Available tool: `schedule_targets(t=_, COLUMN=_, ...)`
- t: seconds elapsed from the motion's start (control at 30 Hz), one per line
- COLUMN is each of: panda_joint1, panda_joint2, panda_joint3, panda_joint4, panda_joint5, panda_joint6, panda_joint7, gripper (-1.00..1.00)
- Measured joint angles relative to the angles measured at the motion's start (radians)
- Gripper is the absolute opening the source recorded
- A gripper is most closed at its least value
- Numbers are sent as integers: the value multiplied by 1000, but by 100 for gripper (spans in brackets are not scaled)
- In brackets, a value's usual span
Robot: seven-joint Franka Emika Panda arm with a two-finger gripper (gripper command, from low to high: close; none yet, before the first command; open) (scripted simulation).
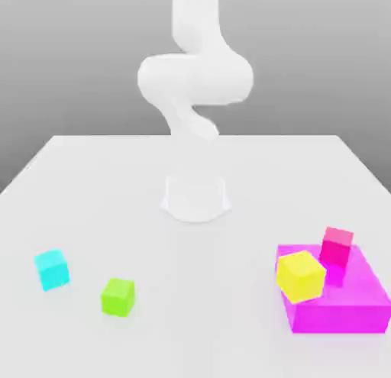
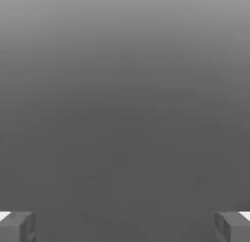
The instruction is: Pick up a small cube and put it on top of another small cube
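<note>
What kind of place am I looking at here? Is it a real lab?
Probably not real: it looks like a computer-simulated tabletop. A plain white table sits against a blank grey backdrop, holding flat-coloured blocks such as the cyan cube and green cube, behind them a smooth white robot arm.

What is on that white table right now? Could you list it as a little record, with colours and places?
table: white table
cyan cube: exterior view's left, alone
green cube: near the cyan one, apart from it
magenta block: large, flat, exterior view's right
yellow cube: on the block's edge, tilted
pink cube: on the block's far part
tool: fingers wide apart, holding nothing
stacking: not yet begun
</note>
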Motion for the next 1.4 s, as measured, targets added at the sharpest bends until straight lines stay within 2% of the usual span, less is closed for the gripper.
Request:
schedule_targets(t=0.33, panda_joint1=-225, panda_joint2=343, panda_joint3=-101, panda_joint4=-172, panda_joint5=-95, panda_joint6=200, panda_joint7=137, gripper=0)
schedule_targets(t=0.53, panda_joint1=-329, panda_joint2=545, panda_joint3=-198, panda_joint4=-275, panda_joint5=-92, panda_joint6=321, panda_joint7=175, gripper=0)
schedule_targets(t=0.63, panda_joint1=-381, panda_joint2=647, panda_joint3=-249, panda_joint4=-327, panda_joint5=-47, panda_joint6=383, panda_joint7=164, gripper=0)
schedule_targets(t=0.73, panda_joint1=-458, panda_joint2=751, panda_joint3=-265, panda_joint4=-379, panda_joint5=49, panda_joint6=444, panda_joint7=115, gripper=0)
schedule_targets(t=0.87, panda_joint1=-511, panda_joint2=896, panda_joint3=-190, panda_joint4=-378, panda_joint5=185, panda_joint6=548, panda_joint7=25, gripper=0)
schedule_targets(t=0.97, panda_joint1=-579, panda_joint2=1004, panda_joint3=-108, panda_joint4=-358, panda_joint5=247, panda_joint6=635, panda_joint7=-23, gripper=0)
schedule_targets(t=1.0, panda_joint1=-592, panda_joint2=1025, panda_joint3=-93, panda_joint4=-354, panda_joint5=256, panda_joint6=651, panda_joint7=-30, gripper=-100)
schedule_targets(t=1.23, panda_joint1=-594, panda_joint2=1022, panda_joint3=-91, panda_joint4=-354, panda_joint5=252, panda_joint6=650, panda_joint7=-26, gripper=-100)
schedule_targets(t=1.4, panda_joint1=-540, panda_joint2=863, panda_joint3=-173, panda_joint4=-386, panda_joint5=138, panda_joint6=524, panda_joint7=60, gripper=-100)
